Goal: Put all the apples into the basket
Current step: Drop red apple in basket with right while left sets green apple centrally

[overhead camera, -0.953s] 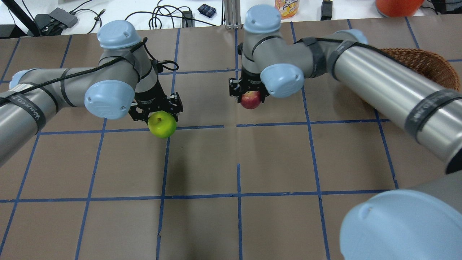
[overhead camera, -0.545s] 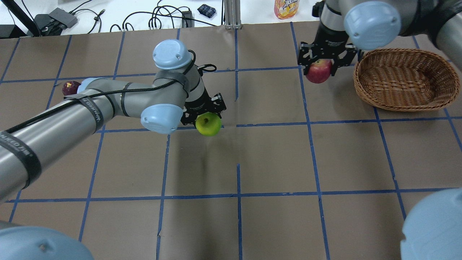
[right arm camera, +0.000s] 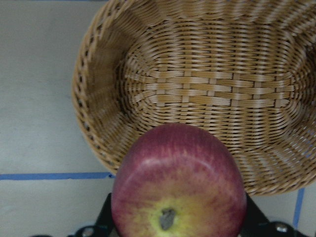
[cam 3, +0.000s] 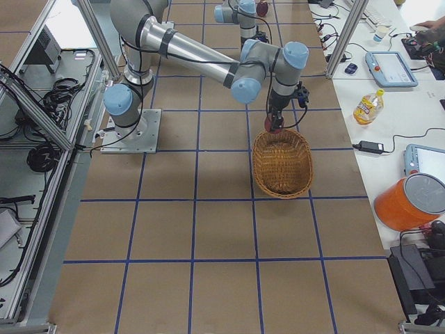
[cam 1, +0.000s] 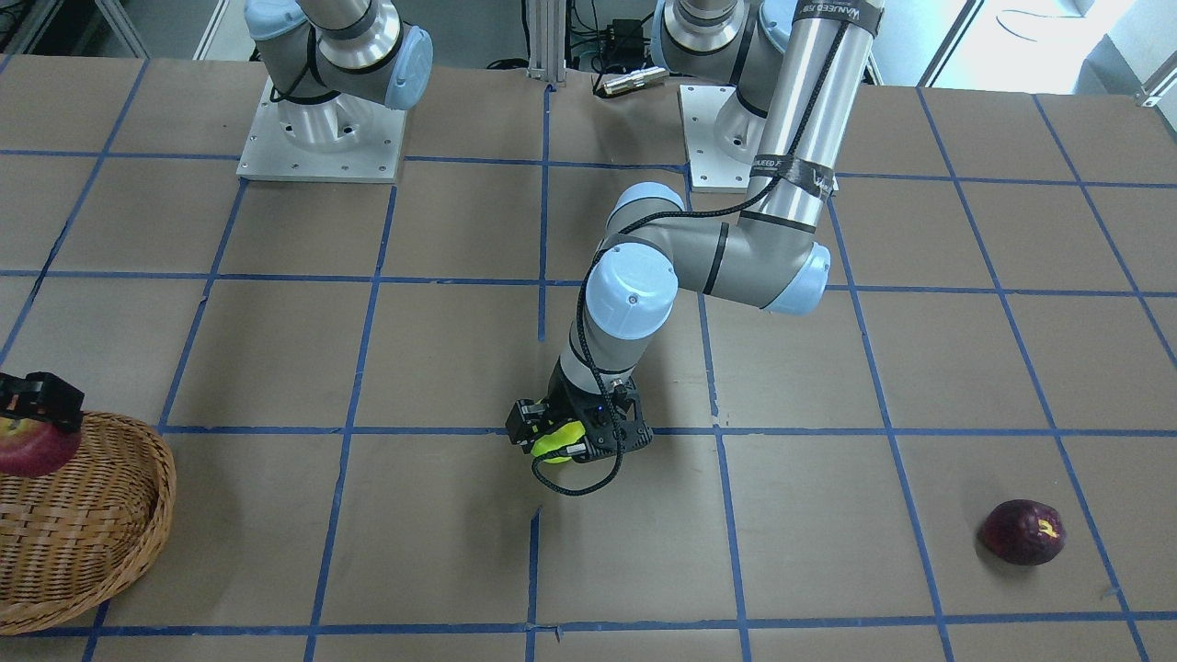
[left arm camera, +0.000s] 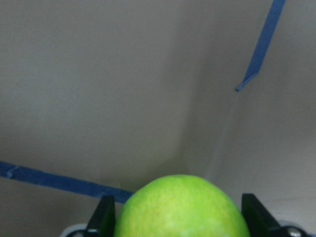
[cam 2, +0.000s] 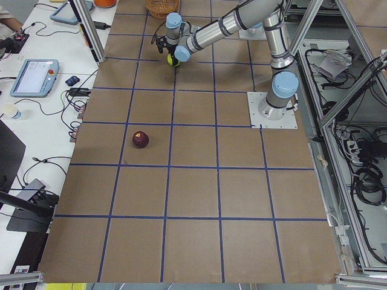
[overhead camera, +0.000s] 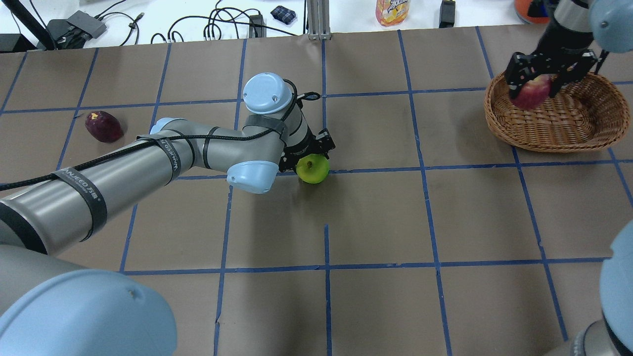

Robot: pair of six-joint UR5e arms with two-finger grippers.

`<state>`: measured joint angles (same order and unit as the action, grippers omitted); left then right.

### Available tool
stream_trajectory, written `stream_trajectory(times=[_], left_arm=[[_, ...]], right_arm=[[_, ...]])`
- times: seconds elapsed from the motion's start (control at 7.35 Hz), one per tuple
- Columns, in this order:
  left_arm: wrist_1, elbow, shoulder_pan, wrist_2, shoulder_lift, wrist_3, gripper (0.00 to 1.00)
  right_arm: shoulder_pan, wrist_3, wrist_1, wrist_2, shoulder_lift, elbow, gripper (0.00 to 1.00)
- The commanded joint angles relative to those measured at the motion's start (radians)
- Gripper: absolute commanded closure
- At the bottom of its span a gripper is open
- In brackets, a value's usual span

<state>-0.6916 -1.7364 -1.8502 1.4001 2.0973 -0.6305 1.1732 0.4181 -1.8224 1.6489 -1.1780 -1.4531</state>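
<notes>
My left gripper (overhead camera: 311,159) is opening to release the lime green apple (overhead camera: 313,169) on the table's middle. The apple fills the bottom of the left wrist view (left arm camera: 182,210). My right gripper (overhead camera: 538,79) is shut on the red apple (overhead camera: 531,92) and holds it above the near left rim of the wicker basket (overhead camera: 586,116). The right wrist view shows the red apple (right arm camera: 177,190) over the rim of the basket (right arm camera: 212,84), which holds nothing. The maroon apple (overhead camera: 103,126) lies alone on the table at the far left in the top view, at the right in the front view (cam 1: 1022,531).
Blue tape lines grid the brown table. Beyond the far edge stand an orange drink bottle (overhead camera: 393,11), an orange container (overhead camera: 544,9) and cables (overhead camera: 222,24). The arm bases (cam 1: 317,138) are bolted at the robot's side.
My right gripper carried the red apple right, from the table's middle to above the basket's rim. My left gripper carried the green apple right, toward the centre line.
</notes>
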Motion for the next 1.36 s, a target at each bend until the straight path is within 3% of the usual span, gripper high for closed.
stream_trajectory(times=[0.0,0.27,0.54,0.68,0.95,1.23], left_arm=[[-0.053,0.072,0.011,-0.003,-0.032,0.029,0.0],[-0.277,0.09,0.113,0.017,-0.139,0.293,0.0],[-0.423,0.1,0.294,0.026,-0.219,0.635,0.0],[-0.428,0.098,0.407,0.099,-0.202,0.837,0.0],[-0.428,0.116,0.558,0.14,-0.186,1.027,0.0],[-0.421,0.165,0.661,0.247,-0.117,1.135,0.0]], right_arm=[[-0.099,0.14,-0.159,0.006,0.102,0.003,1.0],[-0.151,0.223,-0.292,0.006,0.19,0.01,1.0],[-0.158,0.211,-0.314,0.005,0.212,0.01,1.0],[-0.158,0.209,-0.314,0.003,0.228,0.013,1.0],[-0.158,0.211,-0.363,0.005,0.247,0.011,0.02],[-0.158,0.212,-0.339,0.006,0.226,0.011,0.0]])
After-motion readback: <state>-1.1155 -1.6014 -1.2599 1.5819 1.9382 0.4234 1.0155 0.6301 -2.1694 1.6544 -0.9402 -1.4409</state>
